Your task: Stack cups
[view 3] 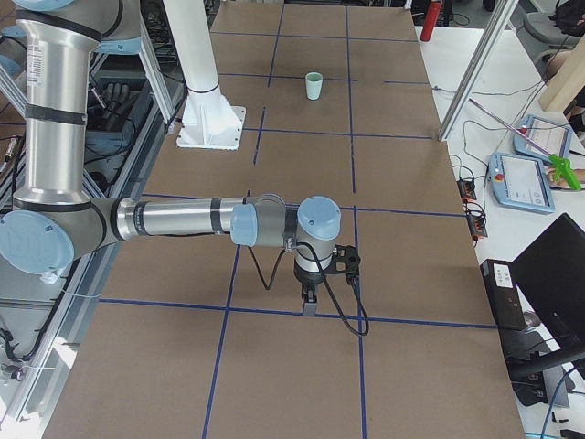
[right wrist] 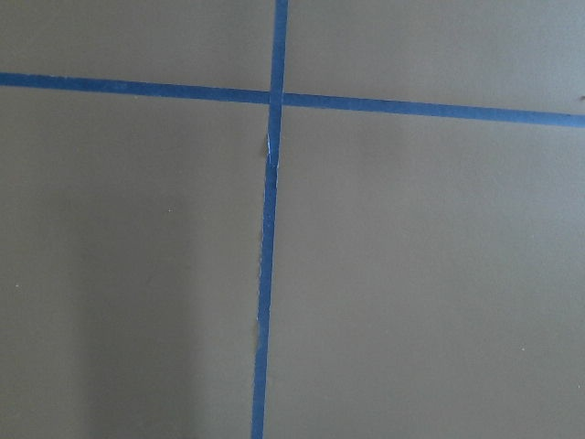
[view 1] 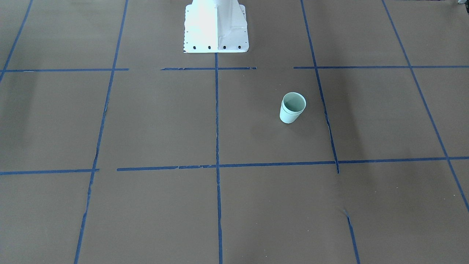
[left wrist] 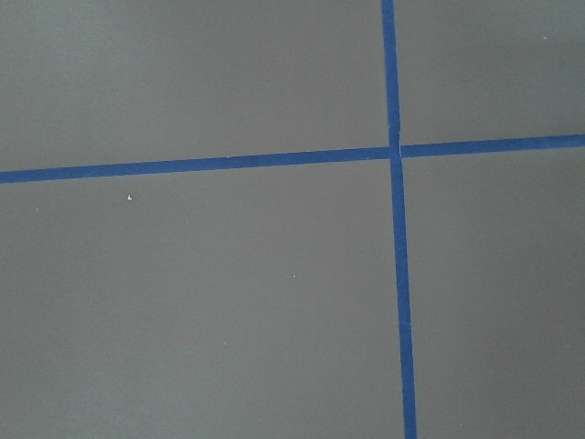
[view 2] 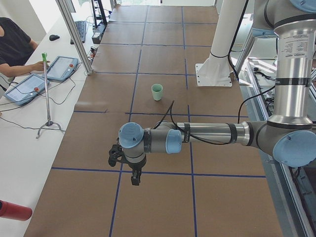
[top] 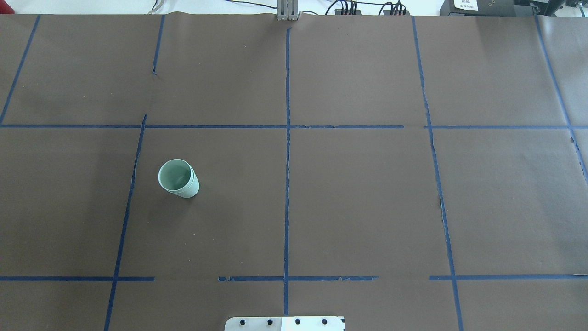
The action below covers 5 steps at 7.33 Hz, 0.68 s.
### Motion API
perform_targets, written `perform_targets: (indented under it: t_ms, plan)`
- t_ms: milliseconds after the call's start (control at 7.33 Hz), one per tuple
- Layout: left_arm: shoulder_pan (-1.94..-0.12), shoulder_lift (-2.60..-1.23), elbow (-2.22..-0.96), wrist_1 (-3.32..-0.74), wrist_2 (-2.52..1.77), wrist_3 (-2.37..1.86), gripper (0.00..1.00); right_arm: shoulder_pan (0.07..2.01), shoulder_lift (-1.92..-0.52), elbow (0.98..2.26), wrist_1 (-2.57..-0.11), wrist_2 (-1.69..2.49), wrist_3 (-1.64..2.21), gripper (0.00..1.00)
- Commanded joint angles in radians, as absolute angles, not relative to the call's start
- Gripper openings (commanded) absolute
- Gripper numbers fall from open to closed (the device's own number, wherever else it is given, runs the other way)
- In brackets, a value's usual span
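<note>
Two pale mint-green cups [view 1: 292, 107] stand upright as one nested stack on the brown table, one inside the other, with two rims showing. The stack also shows in the overhead view [top: 178, 178], the exterior left view [view 2: 157, 92] and the exterior right view [view 3: 314, 86]. My left gripper [view 2: 135, 178] hangs over the table far from the stack, pointing down; I cannot tell if it is open or shut. My right gripper [view 3: 309, 305] hangs over the opposite end, also pointing down; I cannot tell its state. Both wrist views show only brown paper and blue tape.
The white robot base plate [view 1: 216, 27] sits at the table's robot-side edge [top: 285, 323]. Blue tape lines [top: 287, 184] grid the table. Beside the table an operator's tablets [view 2: 63, 67] and a thin stand [view 2: 47, 98] sit on a white bench.
</note>
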<state>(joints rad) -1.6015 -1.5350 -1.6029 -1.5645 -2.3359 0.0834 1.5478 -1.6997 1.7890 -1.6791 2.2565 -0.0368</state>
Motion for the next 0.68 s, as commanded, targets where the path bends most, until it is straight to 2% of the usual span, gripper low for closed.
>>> perform_targets:
  t_ms: [0,545]
  plan:
    - [-1.601,-1.531,-1.606,-1.565,-2.365,0.083,1.00,1.548,-1.700,1.789,-1.678,2.256,-0.037,1.00]
    - [-1.601,-1.532,-1.614,-1.566,-2.362,0.084,1.00,1.548,-1.700,1.789,-1.680,2.256,-0.037,1.00]
